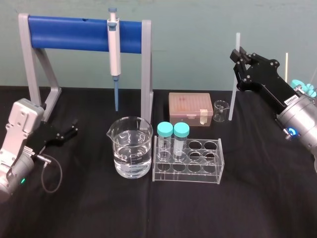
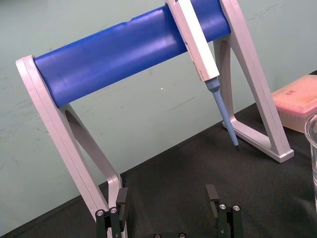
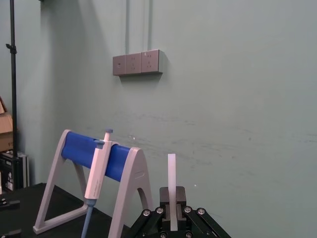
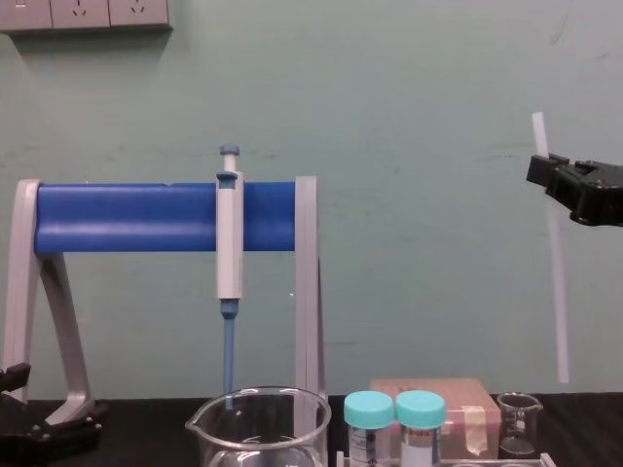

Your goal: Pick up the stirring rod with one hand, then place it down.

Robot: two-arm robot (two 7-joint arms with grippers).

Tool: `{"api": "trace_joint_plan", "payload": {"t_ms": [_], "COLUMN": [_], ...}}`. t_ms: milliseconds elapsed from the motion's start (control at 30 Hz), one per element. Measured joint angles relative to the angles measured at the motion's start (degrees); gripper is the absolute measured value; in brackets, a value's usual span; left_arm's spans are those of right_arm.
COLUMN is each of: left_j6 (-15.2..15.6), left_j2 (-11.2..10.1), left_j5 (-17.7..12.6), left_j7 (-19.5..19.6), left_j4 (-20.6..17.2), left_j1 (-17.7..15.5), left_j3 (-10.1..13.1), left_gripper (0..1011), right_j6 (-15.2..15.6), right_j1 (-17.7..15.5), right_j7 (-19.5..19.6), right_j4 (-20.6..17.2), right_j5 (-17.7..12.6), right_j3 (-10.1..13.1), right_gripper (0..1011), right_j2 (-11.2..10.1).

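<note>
The stirring rod, a thin translucent white stick, hangs nearly upright in the air at the right, well above the table. My right gripper is shut on it near its upper end. In the chest view the rod reaches down from the right gripper, and its lower tip hangs just to the right of the small beaker. The right wrist view has the rod standing up between the jaws of the gripper. My left gripper rests low on the table at the left, open and holding nothing.
A blue-and-white pipette hangs on the grey stand with the blue bar. On the black table stand a large beaker of water, a clear tube rack with two teal-capped tubes, a pink tip box and a small beaker.
</note>
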State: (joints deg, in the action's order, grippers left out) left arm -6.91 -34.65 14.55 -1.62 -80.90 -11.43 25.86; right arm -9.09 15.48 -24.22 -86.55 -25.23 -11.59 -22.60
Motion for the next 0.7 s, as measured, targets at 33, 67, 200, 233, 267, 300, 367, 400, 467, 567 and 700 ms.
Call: {"api": "trace_joint_plan", "payload": {"t_ms": [33, 67, 200, 233, 267, 300, 367, 400, 467, 567, 700], "left_j6": [0.0, 0.0, 0.0, 0.0, 0.0, 0.0, 0.0, 0.0, 0.0, 0.0, 0.0], "left_j2": [0.0, 0.0, 0.0, 0.0, 0.0, 0.0, 0.0, 0.0, 0.0, 0.0, 0.0], "left_j5": [0.0, 0.0, 0.0, 0.0, 0.0, 0.0, 0.0, 0.0, 0.0, 0.0, 0.0], "left_j7": [0.0, 0.0, 0.0, 0.0, 0.0, 0.0, 0.0, 0.0, 0.0, 0.0, 0.0], "left_j4": [0.0, 0.0, 0.0, 0.0, 0.0, 0.0, 0.0, 0.0, 0.0, 0.0, 0.0], "left_j1": [0.0, 0.0, 0.0, 0.0, 0.0, 0.0, 0.0, 0.0, 0.0, 0.0, 0.0], "left_j3": [0.0, 0.0, 0.0, 0.0, 0.0, 0.0, 0.0, 0.0, 0.0, 0.0, 0.0], "left_gripper": [1000, 1000, 1000, 1000, 1000, 1000, 1000, 1001, 1000, 1000, 1000], "right_j6": [0.0, 0.1, 0.1, 0.2, 0.2, 0.2, 0.2, 0.2, 0.2, 0.2, 0.2], "right_j1": [0.0, -0.1, -0.1, -0.1, -0.2, -0.2, -0.3, -0.3, -0.3, -0.5, -0.5], "right_j7": [0.0, 0.0, -0.1, -0.2, -0.3, -0.3, -0.3, -0.4, -0.4, -0.5, -0.5], "right_j4": [0.0, 0.0, -0.1, -0.1, -0.2, -0.2, -0.3, -0.4, -0.4, -0.6, -0.7], "right_j5": [0.0, 0.0, 0.0, 0.1, 0.1, 0.1, 0.1, 0.1, 0.1, 0.1, 0.1], "right_j3": [0.0, 0.0, 0.1, 0.1, 0.1, 0.1, 0.1, 0.1, 0.1, 0.0, 0.0], "right_gripper": [68, 68, 68, 68, 68, 68, 68, 68, 68, 68, 67], "right_j2": [0.0, 0.0, 0.0, 0.0, 0.0, 0.0, 0.0, 0.0, 0.0, 0.0, 0.0]}}
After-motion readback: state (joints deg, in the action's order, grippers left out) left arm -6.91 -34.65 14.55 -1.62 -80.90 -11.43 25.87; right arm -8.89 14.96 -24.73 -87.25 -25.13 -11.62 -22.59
